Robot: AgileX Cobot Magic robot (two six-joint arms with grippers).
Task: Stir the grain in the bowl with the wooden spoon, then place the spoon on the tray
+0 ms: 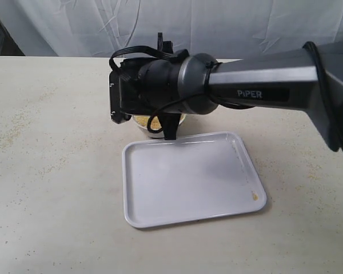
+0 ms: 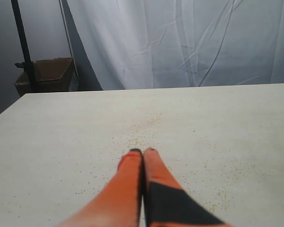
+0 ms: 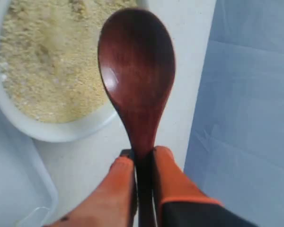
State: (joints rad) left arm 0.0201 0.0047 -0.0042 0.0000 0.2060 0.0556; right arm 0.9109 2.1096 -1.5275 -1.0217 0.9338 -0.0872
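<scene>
1. Setting: a pale speckled surface [image 1: 46, 171] in front of a white cloth backdrop [image 1: 217, 23]. Loose grains [image 2: 142, 137] are scattered on the surface just ahead of the left gripper. A cardboard box [image 2: 49, 75] stands off the surface's far edge.

2. Right gripper [image 3: 144, 156]: the fingers [image 3: 168, 170] are closed on the handle of the spoon [image 3: 137, 71], gripping it just behind the head. The handle runs back between the fingers. The head projects straight out beyond the fingertips with its hollow face towards the wrist camera. The face looks clean.

3. Bowl [image 3: 52, 132]: it sits below and beyond the right gripper's fingertips, to one side of the spoon head. It holds grain [image 3: 42, 61] nearly to the rim. The spoon head overlaps the bowl's rim in the wrist view and appears clear of the grain. In the exterior view the right arm [image 1: 263, 80] hides most of the bowl.

4. Tray [image 1: 188, 177]: it lies flat on the surface, near the bowl and well below the right gripper. A small clump of spilled grain [image 1: 254, 196] lies by 1 corner.

5. Left gripper [image 2: 141, 152]: the 2 fingers are pressed together with nothing between them. They point low across the bare surface.
</scene>
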